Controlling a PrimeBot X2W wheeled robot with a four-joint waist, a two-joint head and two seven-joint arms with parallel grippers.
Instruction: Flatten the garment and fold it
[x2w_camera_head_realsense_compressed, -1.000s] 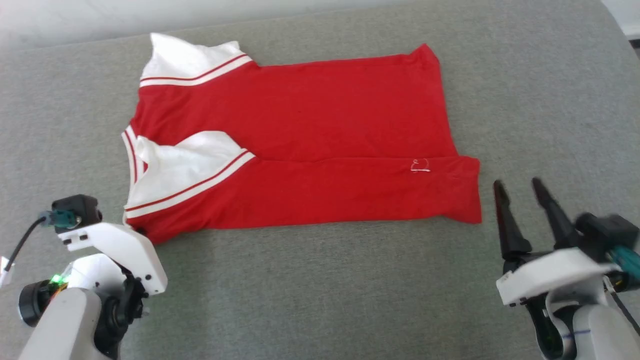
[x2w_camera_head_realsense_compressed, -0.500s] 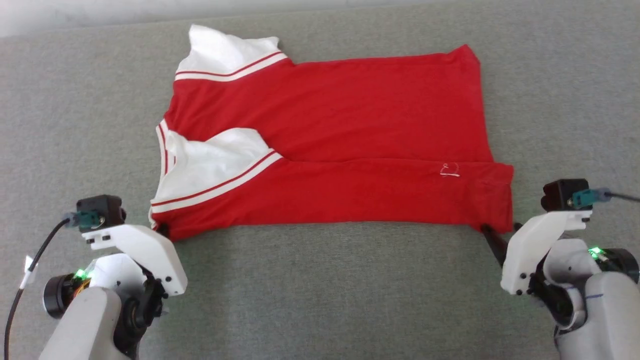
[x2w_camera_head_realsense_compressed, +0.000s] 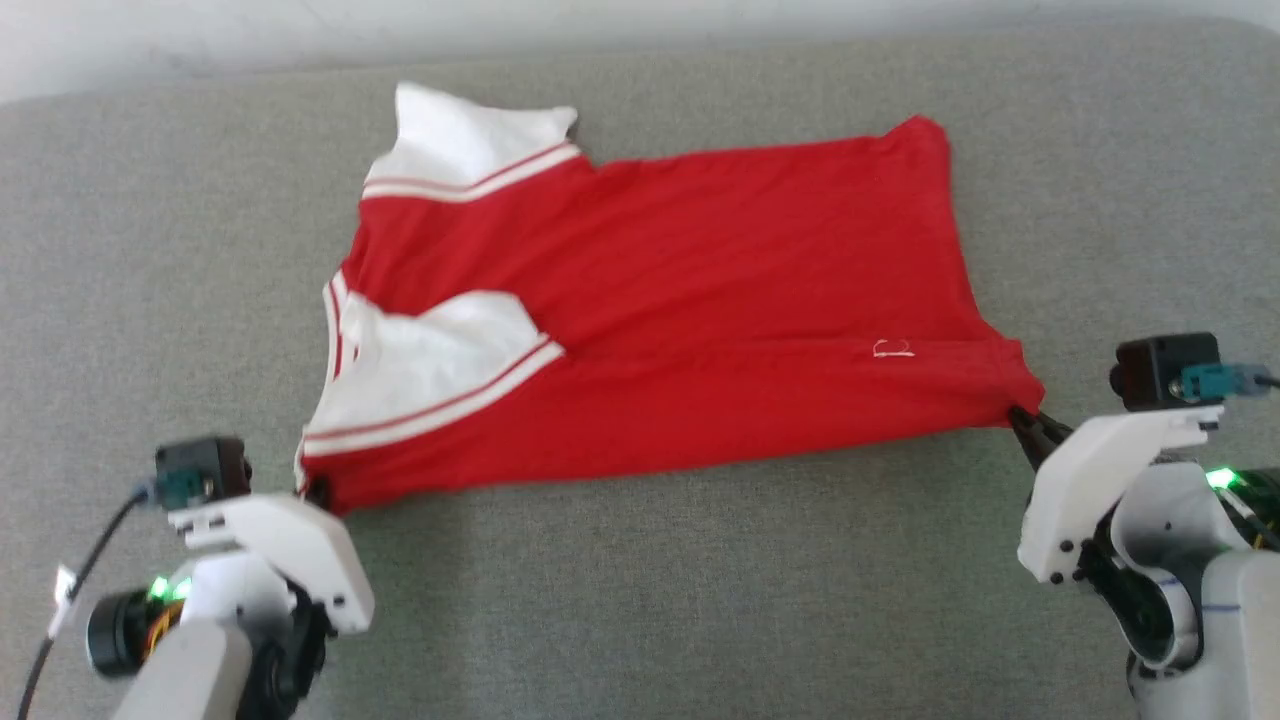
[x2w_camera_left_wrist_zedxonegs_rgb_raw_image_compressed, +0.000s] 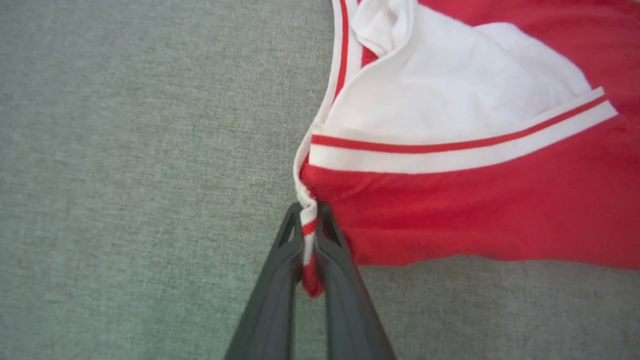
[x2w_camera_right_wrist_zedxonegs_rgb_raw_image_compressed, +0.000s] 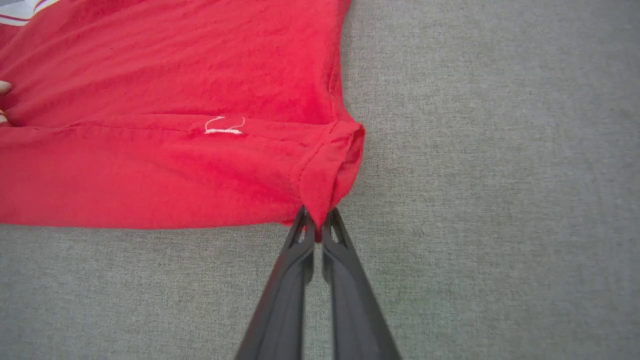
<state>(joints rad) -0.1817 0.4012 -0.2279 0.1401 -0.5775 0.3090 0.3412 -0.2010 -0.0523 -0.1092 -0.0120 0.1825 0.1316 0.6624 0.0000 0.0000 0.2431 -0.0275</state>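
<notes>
A grey fabric-covered surface (x2w_camera_head_realsense_compressed: 640, 600) spreads across the head view. The garment (x2w_camera_head_realsense_compressed: 700, 300), a red jersey tee, lies near its centre, lengthwise from 9 o'clock to 3 o'clock, collar end toward 9 and hem toward 3. Its near long side is folded inward over the body, and the cloth is rumpled and drawn taut along the 6 o'clock edge.

One white sleeve (x2w_camera_head_realsense_compressed: 430, 360) with striped trim lies folded onto the red body toward 8 o'clock. The other sleeve (x2w_camera_head_realsense_compressed: 470, 130) sticks out at about 11 o'clock.

The left end effector (x2w_camera_head_realsense_compressed: 318, 490) sits at the garment's 7 o'clock corner. In the left wrist view (x2w_camera_left_wrist_zedxonegs_rgb_raw_image_compressed: 310, 225) its fingers are closed narrowly on the red-and-white collar trim (x2w_camera_left_wrist_zedxonegs_rgb_raw_image_compressed: 307, 215), which bunches between them.

The right end effector (x2w_camera_head_realsense_compressed: 1020, 418) meets the garment's 4 o'clock corner. In the right wrist view (x2w_camera_right_wrist_zedxonegs_rgb_raw_image_compressed: 316, 222) its fingers are pinched together on the tip of the folded hem corner (x2w_camera_right_wrist_zedxonegs_rgb_raw_image_compressed: 327, 170).

A small white stitch mark (x2w_camera_head_realsense_compressed: 893, 349) shows on the red cloth near that corner, at about 10 o'clock from the right fingertips.
</notes>
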